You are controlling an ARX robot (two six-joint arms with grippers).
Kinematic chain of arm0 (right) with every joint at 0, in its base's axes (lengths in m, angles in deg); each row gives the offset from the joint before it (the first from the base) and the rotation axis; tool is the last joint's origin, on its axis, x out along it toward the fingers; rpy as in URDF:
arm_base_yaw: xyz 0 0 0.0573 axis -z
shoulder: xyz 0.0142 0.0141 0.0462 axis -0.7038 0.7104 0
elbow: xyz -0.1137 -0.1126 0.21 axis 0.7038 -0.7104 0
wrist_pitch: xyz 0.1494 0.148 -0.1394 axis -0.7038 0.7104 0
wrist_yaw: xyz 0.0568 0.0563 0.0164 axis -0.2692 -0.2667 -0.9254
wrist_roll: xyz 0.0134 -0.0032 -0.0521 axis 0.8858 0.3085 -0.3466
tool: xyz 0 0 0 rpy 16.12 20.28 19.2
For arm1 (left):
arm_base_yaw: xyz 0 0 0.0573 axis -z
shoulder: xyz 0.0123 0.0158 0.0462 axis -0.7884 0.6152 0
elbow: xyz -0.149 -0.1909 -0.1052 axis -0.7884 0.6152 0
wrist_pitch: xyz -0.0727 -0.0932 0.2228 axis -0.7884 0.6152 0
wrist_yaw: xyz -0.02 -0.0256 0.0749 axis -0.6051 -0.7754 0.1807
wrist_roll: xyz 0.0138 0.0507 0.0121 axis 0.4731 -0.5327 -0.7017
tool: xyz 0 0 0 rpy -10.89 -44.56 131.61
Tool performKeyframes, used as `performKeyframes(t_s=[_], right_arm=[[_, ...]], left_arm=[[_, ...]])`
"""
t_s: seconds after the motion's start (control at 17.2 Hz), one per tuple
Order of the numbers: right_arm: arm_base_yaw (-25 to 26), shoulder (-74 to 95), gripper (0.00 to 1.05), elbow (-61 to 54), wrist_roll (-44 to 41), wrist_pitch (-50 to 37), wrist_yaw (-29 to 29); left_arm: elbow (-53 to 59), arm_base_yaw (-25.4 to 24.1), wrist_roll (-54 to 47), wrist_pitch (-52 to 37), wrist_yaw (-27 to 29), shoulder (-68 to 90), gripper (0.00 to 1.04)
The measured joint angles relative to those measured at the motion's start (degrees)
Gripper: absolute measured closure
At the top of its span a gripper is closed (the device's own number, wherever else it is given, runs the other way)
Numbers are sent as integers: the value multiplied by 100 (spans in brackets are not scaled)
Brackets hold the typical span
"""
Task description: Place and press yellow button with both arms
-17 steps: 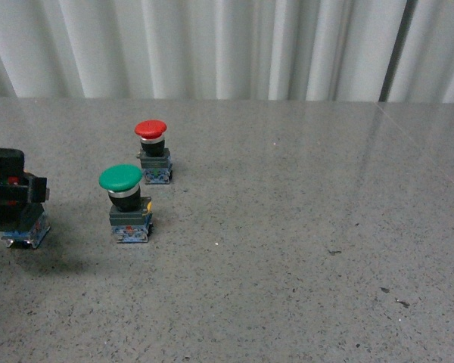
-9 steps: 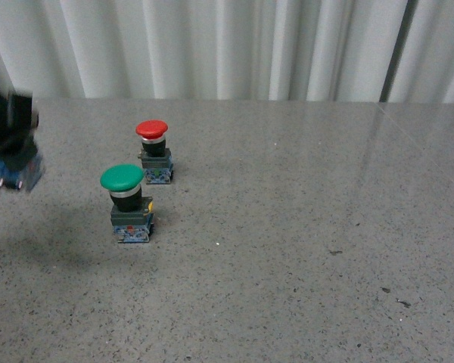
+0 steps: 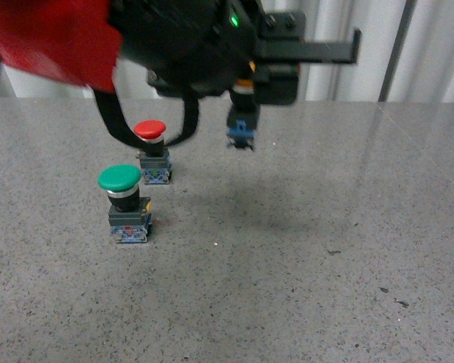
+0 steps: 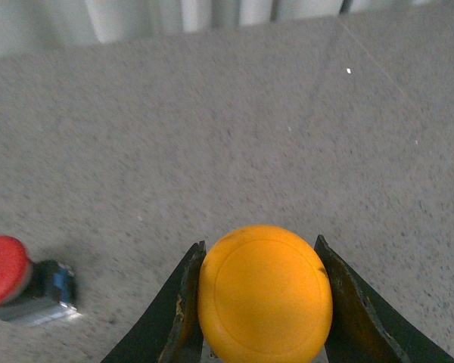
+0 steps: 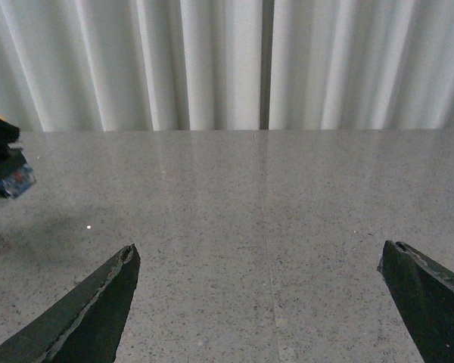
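You're working over a grey speckled stone table (image 3: 325, 302) that is running back to a white pleated curtain (image 5: 212, 60), and a faint seam (image 3: 420, 144) is crossing its far right corner. The left arm (image 3: 189, 38) is filling the top of the front view, its black housing and a looped cable (image 3: 110, 125) hanging in front of the curtain. A blurred red shape (image 3: 53, 38) is sitting at the upper left corner, and it is part of the left arm. The left gripper (image 4: 262, 340) is clamping the yellow button (image 4: 265, 291): in the left wrist view both black fingers (image 4: 183, 302) are pressing against the sides of the round cap. In the front view that button is hanging clear of the table with its blue base downward, to the right of the red button (image 3: 153, 151), and is casting a soft shadow (image 3: 250, 208) on the stone beneath. The red button is standing upright on the table, and the green button (image 3: 125, 203) is standing upright nearer to you and a little left of it, the two apart. The right gripper (image 5: 261, 310) is hovering above the table with its fingers (image 5: 98, 318) spread wide apart, only bare stone showing between them. A few dark specks (image 3: 397, 302) are dotting the near right part of the table.
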Motion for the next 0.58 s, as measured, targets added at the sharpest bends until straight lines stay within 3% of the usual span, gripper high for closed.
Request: performKeyframes(t_s=[0.17, 0.41, 0.58], right_arm=[[0, 0, 6, 0, 0, 0, 0], [0, 0, 6, 0, 0, -2, 0], [0, 0, 6, 0, 0, 2, -4]], left_arm=[[26, 278, 546, -94, 199, 402, 71], [-81, 170, 938, -103, 66, 833, 71], [216, 398, 1167, -127, 203, 789, 71]])
